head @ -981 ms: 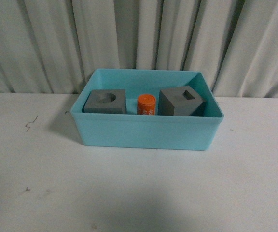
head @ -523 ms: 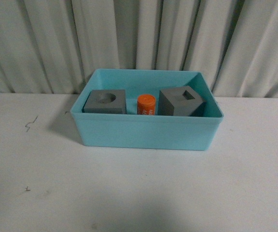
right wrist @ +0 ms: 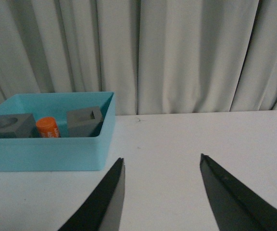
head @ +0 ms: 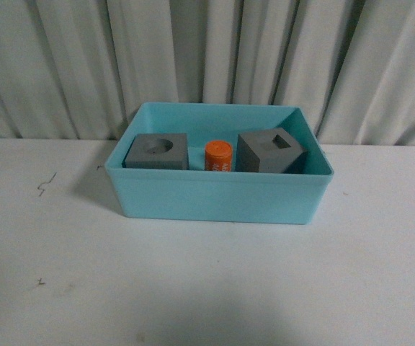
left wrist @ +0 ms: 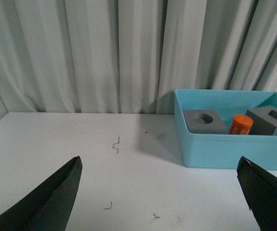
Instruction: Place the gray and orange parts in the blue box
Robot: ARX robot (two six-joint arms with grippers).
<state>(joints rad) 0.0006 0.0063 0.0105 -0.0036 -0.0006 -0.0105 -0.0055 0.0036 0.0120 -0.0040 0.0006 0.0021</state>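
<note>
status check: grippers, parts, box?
Left gripper and right gripper open, empty. Both gray cubes and orange cylinder in blue box. Nothing in the way.

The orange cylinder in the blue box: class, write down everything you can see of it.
The orange cylinder is small, matte orange, with a flat round top and white lettering on its side, too small to read. It stands upright inside the blue box, between the gray cube with the round hole and the tilted gray cube with the square hole. Whether it touches either cube cannot be told. The box's front wall hides its base. No claw is near it.
</note>
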